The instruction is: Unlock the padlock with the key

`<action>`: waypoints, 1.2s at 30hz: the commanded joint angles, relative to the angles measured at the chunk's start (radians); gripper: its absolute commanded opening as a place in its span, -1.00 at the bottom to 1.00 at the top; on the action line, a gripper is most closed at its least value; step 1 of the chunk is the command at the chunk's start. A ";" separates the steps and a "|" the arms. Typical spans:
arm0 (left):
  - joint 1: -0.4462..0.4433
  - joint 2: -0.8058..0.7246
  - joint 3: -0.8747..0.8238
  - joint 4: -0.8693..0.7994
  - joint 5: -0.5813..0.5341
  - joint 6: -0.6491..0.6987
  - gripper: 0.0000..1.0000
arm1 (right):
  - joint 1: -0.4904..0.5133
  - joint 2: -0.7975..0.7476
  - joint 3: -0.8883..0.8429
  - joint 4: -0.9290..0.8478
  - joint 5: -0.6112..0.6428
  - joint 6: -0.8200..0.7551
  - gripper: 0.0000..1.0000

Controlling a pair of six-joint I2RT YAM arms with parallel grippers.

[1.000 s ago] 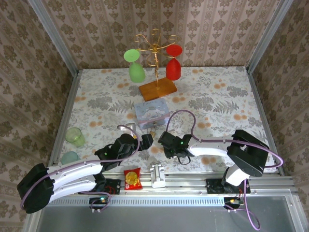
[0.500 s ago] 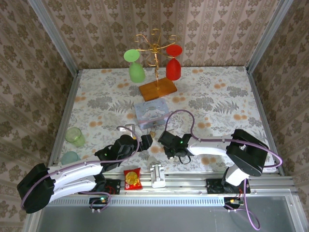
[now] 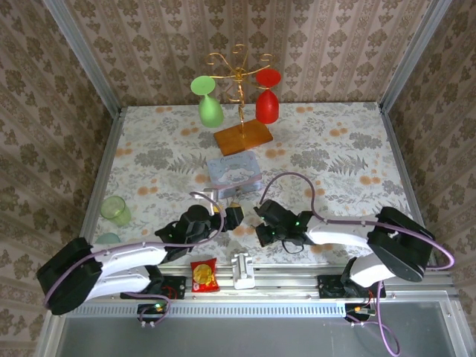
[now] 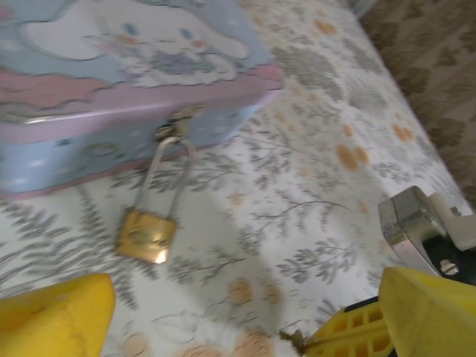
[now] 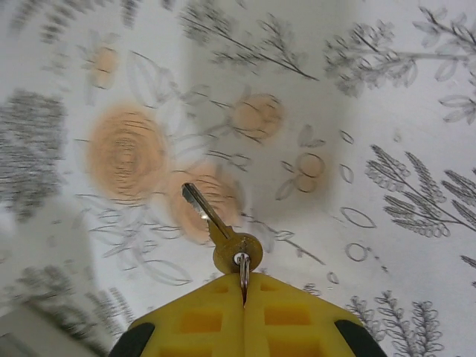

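The brass padlock (image 4: pixel 146 236) lies flat on the floral tablecloth. Its thin silvery shackle (image 4: pixel 169 169) is hooked through the hasp of the blue-grey tin box (image 4: pixel 111 82). My left gripper (image 4: pixel 245 301) is open just short of the padlock, its yellow fingers (image 4: pixel 56 320) apart with nothing between them. My right gripper (image 5: pixel 244 281) is shut on the ring of the small key (image 5: pixel 216 223), whose blade points away over the cloth. In the top view the left gripper (image 3: pixel 232 215) and right gripper (image 3: pixel 262 223) sit side by side just in front of the tin box (image 3: pixel 233 175).
A gold wire rack (image 3: pixel 239 74) with a green glass (image 3: pixel 210 110) and a red glass (image 3: pixel 267 104) stands at the back on a wooden base. Two green cups (image 3: pixel 114 210) sit at the left edge. A red snack packet (image 3: pixel 203 275) and a white block (image 3: pixel 242 269) lie by the near rail.
The left gripper has edged forward and right toward the tin box. The right arm has swung its elbow rightward, and its fingertips have stayed nearly in place with the key.
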 commanded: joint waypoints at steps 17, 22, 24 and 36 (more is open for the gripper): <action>-0.026 0.047 0.043 0.211 0.110 -0.025 0.21 | -0.090 -0.340 -0.122 0.259 -0.200 0.109 -1.00; -0.026 0.050 0.063 0.220 0.145 -0.026 0.26 | -0.089 -0.328 -0.097 0.229 -0.217 0.078 -1.00; -0.022 0.048 0.064 0.231 0.152 -0.032 0.26 | -0.089 -0.323 -0.093 0.224 -0.223 0.074 -1.00; -0.003 0.127 0.143 0.141 0.239 -0.077 -0.23 | -0.087 -0.297 -0.086 0.227 -0.217 0.073 -1.00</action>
